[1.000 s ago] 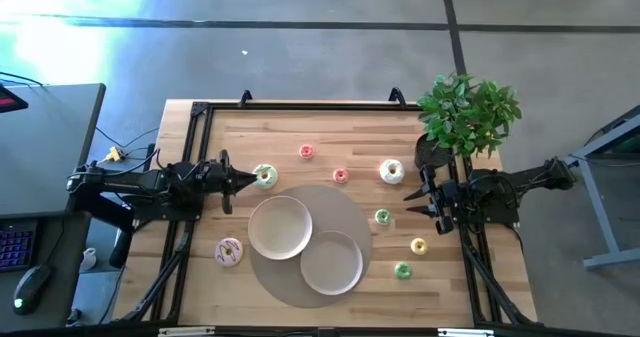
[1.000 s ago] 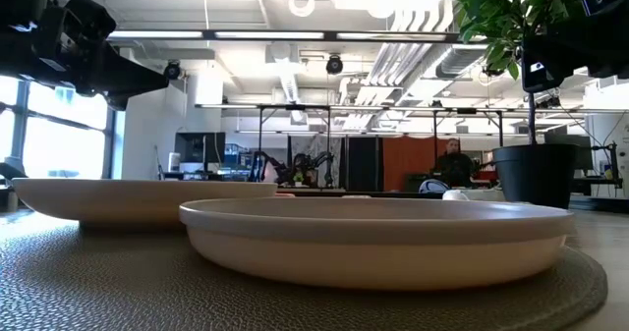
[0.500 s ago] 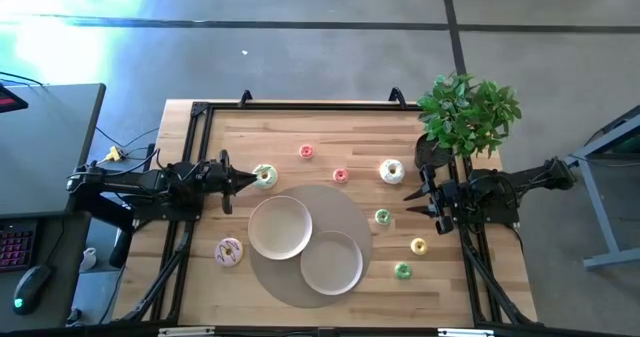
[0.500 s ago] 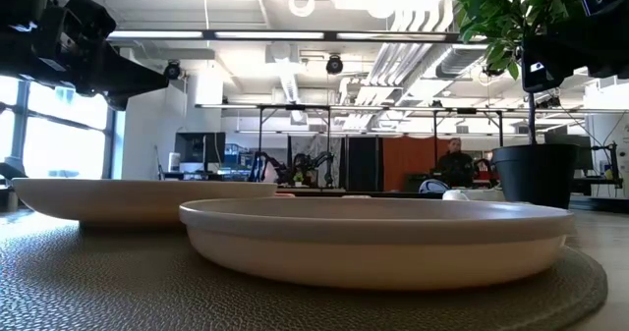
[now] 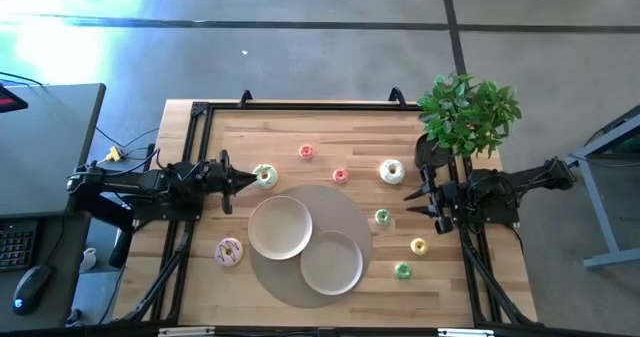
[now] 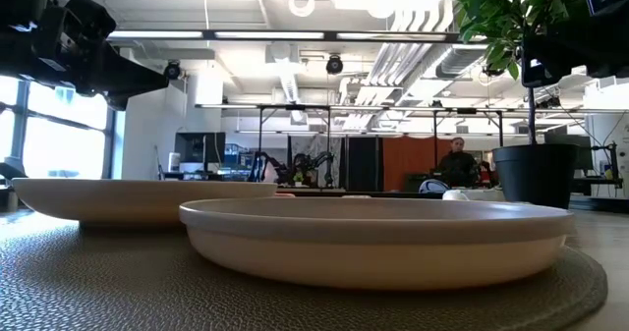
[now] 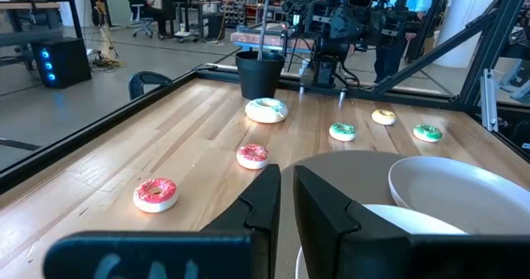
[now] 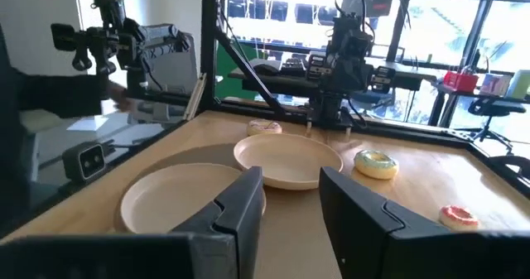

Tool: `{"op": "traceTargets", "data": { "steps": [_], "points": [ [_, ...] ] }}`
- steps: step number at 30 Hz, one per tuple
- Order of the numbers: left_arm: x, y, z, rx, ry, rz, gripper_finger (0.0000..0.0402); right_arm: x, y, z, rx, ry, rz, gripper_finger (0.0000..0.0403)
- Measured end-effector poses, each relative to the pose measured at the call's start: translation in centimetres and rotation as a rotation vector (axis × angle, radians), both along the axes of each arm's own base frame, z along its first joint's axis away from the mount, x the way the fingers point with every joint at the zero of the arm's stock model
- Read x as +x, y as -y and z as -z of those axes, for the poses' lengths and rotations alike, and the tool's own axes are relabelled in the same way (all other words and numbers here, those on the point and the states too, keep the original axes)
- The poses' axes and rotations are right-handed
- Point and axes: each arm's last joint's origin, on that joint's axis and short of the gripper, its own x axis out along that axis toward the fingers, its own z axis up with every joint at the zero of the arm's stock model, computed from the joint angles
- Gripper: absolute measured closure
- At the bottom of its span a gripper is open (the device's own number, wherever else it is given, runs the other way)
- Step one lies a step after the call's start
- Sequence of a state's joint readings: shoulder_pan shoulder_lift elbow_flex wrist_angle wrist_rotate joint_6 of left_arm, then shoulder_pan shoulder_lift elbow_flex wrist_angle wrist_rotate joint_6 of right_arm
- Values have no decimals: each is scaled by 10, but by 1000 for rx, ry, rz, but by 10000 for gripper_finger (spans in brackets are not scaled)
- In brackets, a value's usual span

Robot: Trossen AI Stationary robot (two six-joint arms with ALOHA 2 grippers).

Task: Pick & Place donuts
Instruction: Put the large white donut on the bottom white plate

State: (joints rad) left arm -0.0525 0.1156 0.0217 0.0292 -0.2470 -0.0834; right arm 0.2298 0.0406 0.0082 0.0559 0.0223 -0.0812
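Note:
In the high view my left gripper (image 5: 240, 180) hovers shut at the table's left side, its tips just short of the green-iced donut (image 5: 264, 176), touching nothing. My right gripper (image 5: 412, 198) waits open at the right side, between the white donut (image 5: 391, 171) and a green mini donut (image 5: 382, 216). The pink-sprinkled donut (image 5: 229, 251) lies near the left front. Two red mini donuts (image 5: 306, 152) (image 5: 340, 175), a yellow one (image 5: 418, 245) and another green one (image 5: 402, 270) lie flat on the wood. The left wrist view does not show the green-iced donut.
Two pale plates (image 5: 280, 226) (image 5: 332, 262) sit on a round woven mat (image 5: 355, 212) at the table's middle. A potted plant (image 5: 465, 112) stands at the far right corner, close behind my right arm. A person sits in the room beyond (image 6: 456, 161).

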Motion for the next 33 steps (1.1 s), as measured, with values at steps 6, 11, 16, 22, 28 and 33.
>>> {"op": "traceTargets", "data": {
  "steps": [6, 11, 16, 22, 28, 33],
  "points": [
    [0, 0, 0, 0, 1, 0, 367, 0, 0, -2, 40, 14, -15, 284],
    [0, 0, -1, 0, 7, 0, 367, 0, 0, -3, 108, 5, -18, 284],
    [0, 0, -5, -1, 23, -3, 367, 0, 0, -3, 106, 11, 13, 284],
    [-1, -1, -10, -15, 63, -47, 367, 0, 7, -3, 93, 23, 243, 284],
    [-1, -1, -11, -54, 74, -32, 367, -1, 14, -5, 170, 56, 477, 284],
    [-1, -1, -15, -45, 114, -43, 367, -1, 12, -17, 166, 160, 411, 284]
  ]
}}
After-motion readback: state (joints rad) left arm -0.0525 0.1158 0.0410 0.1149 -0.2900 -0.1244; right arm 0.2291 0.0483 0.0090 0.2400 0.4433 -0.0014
